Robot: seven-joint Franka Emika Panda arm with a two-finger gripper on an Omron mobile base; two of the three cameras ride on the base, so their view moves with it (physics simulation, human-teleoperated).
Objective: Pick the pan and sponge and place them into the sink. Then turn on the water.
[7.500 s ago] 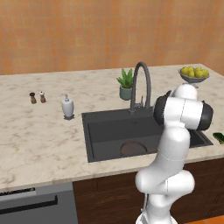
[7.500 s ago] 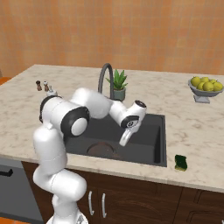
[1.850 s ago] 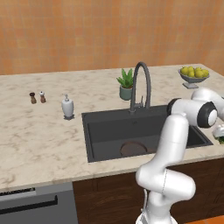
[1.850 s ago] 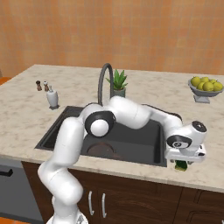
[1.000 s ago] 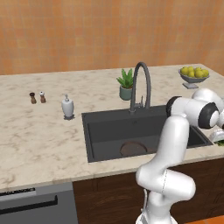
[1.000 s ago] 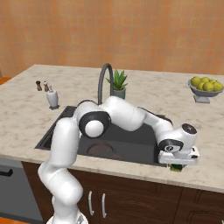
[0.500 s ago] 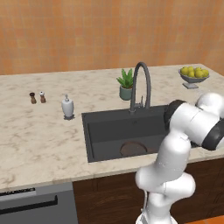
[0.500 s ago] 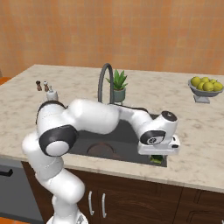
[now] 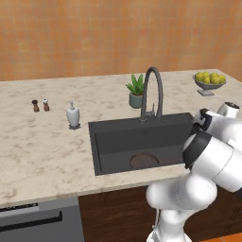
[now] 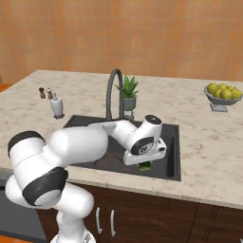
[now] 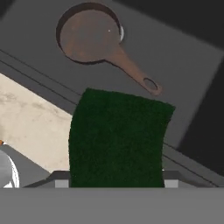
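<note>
Sink (image 9: 113, 142): pan (image 11: 89, 37) lies on the floor of the basin, bowl over the drain so I see just a sliver of silver at its rim, handle pointing away from the bowl across the bare floor. From the left base view the pan reads as a brown disc (image 9: 144, 161) low in the basin. No stream from the tap (image 9: 152, 92).

My gripper (image 10: 145, 163) hangs over the near right part of the sink, clamped on the sponge (image 11: 117, 138). In the hand view the sponge is a dark green slab covering my fingertips and hanging above the basin's edge and floor. From the right base view just a small green bit (image 10: 144, 165) pokes out under the hand.

Hard to read: fingers are buried behind the sponge, so contact is inferred from the hold, not seen. In the left base view my own arm blocks the sink's right end.

Fruit bowl (image 10: 222, 102) holds yellow-green fruit, well apart on the counter (image 10: 209, 137).
</note>
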